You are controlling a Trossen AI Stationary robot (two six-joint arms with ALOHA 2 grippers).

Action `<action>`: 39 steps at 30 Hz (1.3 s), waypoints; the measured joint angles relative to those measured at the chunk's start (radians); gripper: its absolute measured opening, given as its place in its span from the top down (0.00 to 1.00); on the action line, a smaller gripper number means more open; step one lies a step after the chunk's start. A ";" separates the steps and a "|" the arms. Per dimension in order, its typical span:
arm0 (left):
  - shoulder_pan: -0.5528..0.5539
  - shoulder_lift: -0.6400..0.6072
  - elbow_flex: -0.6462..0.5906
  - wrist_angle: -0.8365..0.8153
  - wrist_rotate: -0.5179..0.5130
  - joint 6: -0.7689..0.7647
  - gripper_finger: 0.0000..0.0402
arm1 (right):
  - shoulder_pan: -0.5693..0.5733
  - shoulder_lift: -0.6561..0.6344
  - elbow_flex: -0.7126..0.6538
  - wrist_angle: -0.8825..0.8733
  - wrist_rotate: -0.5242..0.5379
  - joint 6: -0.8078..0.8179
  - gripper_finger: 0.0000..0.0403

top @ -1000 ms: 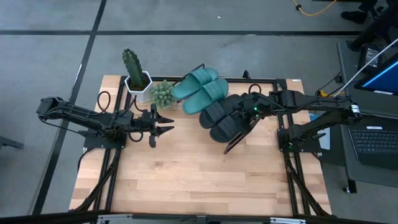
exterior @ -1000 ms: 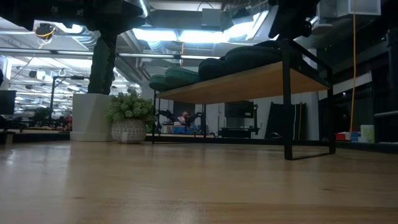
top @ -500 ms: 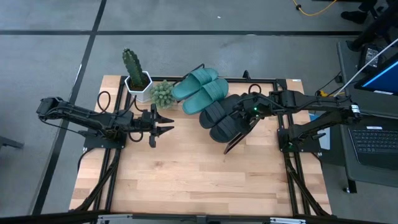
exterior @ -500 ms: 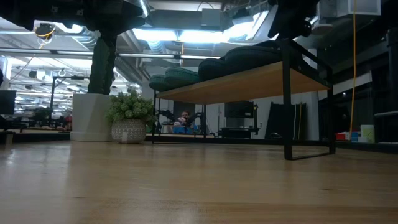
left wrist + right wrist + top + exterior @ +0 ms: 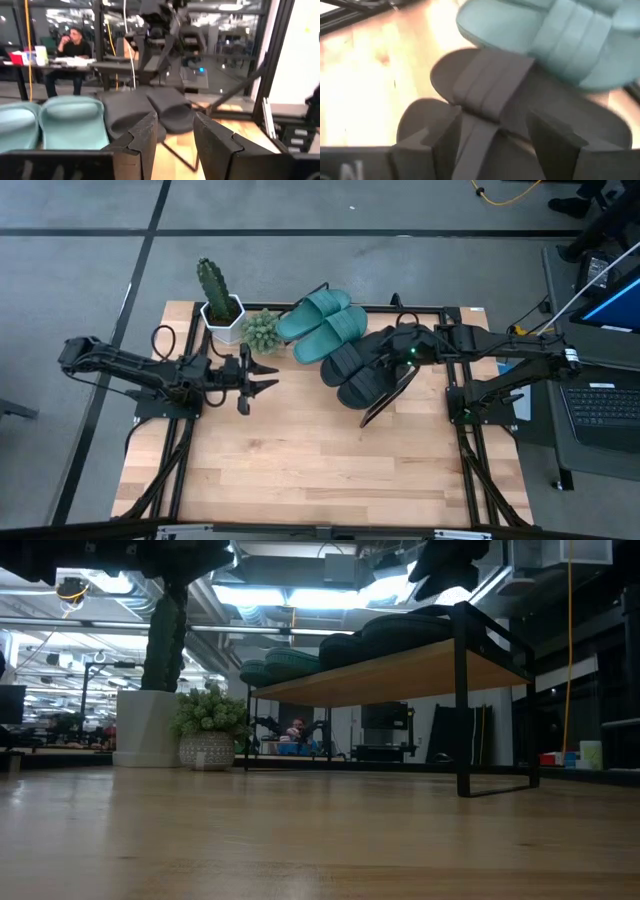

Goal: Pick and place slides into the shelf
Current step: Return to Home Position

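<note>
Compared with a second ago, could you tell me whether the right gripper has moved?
Yes. In the high view, the right gripper has shifted slightly left over the pair of black broad-strap slide sandals.

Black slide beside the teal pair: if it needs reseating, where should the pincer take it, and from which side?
Take the black slide by its broad strap, coming from above with the right pincer, which hangs open over it. The strap looks raised off the footbed, so one finger could slip under at the open toe; the flat sole gives less to pinch.
</note>
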 joint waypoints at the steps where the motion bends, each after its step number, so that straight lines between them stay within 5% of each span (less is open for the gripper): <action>1: 0.004 -0.006 0.000 0.009 0.000 0.001 0.70 | 0.000 0.000 0.000 0.016 0.001 -0.027 0.48; 7: 0.028 -0.089 0.027 -0.055 0.000 0.053 0.70 | 0.005 0.000 0.000 0.086 0.001 -0.165 0.73; 12: 0.055 -0.172 0.069 -0.274 0.000 0.055 0.70 | 0.003 0.000 0.000 0.091 0.001 -0.216 0.97; 23: 0.097 -0.362 0.085 -0.531 -0.007 0.147 0.70 | 0.012 -0.016 -0.037 0.221 0.001 -0.305 0.99; 33: 0.099 -0.446 0.030 -0.628 -0.007 0.079 0.70 | 0.031 -0.152 -0.387 0.644 -0.040 -0.326 0.94; 39: 0.099 -0.468 -0.061 -0.507 -0.037 0.108 0.70 | 0.080 -0.256 -0.578 0.838 -0.056 -0.313 0.97</action>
